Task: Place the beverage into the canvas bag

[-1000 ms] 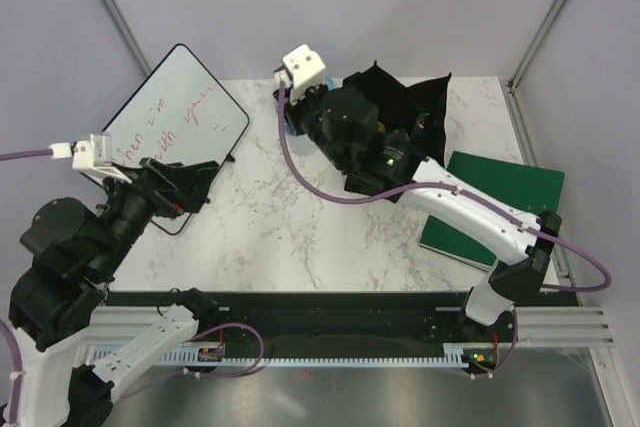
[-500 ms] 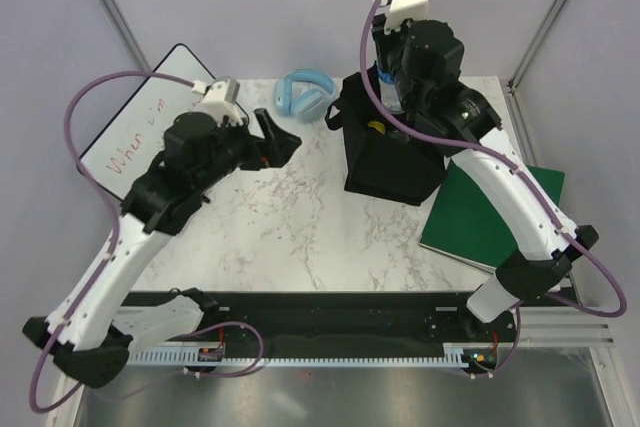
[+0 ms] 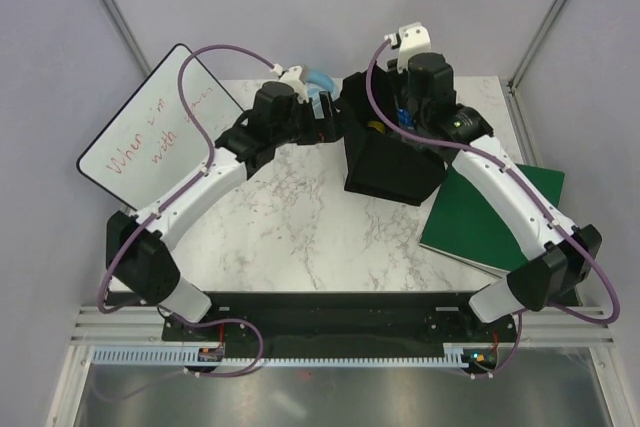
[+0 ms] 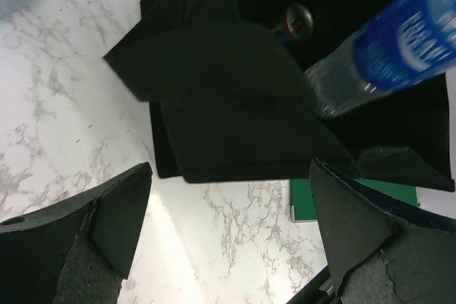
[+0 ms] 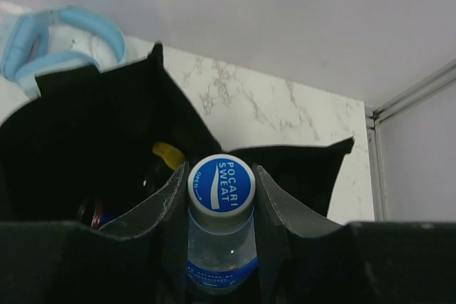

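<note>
The right hand (image 5: 221,176) is clamping a clear beverage bottle (image 5: 218,247) with a blue cap and label. Its fingers are closed against the neck, and it is holding the bottle at the open mouth of the canvas bag (image 3: 385,162). The bag is standing right of centre toward the back of the bench (image 3: 290,217), just left of a green book (image 3: 495,212). The left hand (image 4: 231,169) is gaping wide, gripping nothing, near the bag's left side. A can top (image 4: 299,18) is showing inside the bag.

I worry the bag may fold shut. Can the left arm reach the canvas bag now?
Probably yes: the left gripper is open and the canvas bag lies straight ahead of it, nothing between them.
</note>
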You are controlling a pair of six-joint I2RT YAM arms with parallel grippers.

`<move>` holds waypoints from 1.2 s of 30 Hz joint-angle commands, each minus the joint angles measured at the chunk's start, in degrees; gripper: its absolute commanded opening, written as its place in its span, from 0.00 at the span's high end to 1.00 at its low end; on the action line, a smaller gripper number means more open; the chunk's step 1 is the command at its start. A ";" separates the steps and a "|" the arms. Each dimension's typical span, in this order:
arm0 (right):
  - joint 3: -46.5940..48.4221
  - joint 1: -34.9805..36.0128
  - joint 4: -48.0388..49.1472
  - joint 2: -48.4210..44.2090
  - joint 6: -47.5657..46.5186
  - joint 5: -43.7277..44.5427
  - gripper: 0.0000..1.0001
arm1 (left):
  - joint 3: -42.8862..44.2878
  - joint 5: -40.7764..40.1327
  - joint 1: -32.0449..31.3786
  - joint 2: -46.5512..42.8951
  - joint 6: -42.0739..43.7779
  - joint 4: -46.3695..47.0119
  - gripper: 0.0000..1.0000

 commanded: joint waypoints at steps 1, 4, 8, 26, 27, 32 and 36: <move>-5.33 -1.56 11.39 -5.82 1.85 -1.47 1.00 | 6.64 3.35 -1.33 3.49 -2.57 6.43 0.01; -9.55 -3.85 12.35 -6.08 5.28 -4.11 1.00 | 8.58 4.24 -1.68 5.08 -4.59 6.52 0.01; -13.25 -3.94 13.67 -7.57 7.30 -5.69 1.00 | 8.93 3.71 -2.21 6.48 -6.08 6.43 0.00; -20.54 -4.73 20.27 -7.22 6.25 -1.13 1.00 | 10.34 8.02 -3.62 9.13 -6.35 5.64 0.94; -20.98 -4.91 20.27 -7.48 6.34 -1.30 1.00 | 10.25 7.93 -3.62 8.52 -6.18 5.64 0.98; -24.94 -5.70 20.26 -8.19 7.83 0.63 1.00 | 11.22 10.81 -3.62 7.72 -5.47 5.72 0.98; -24.76 -8.34 20.18 -6.35 11.70 -1.83 1.00 | 11.57 15.13 -3.62 7.90 -6.96 7.13 0.98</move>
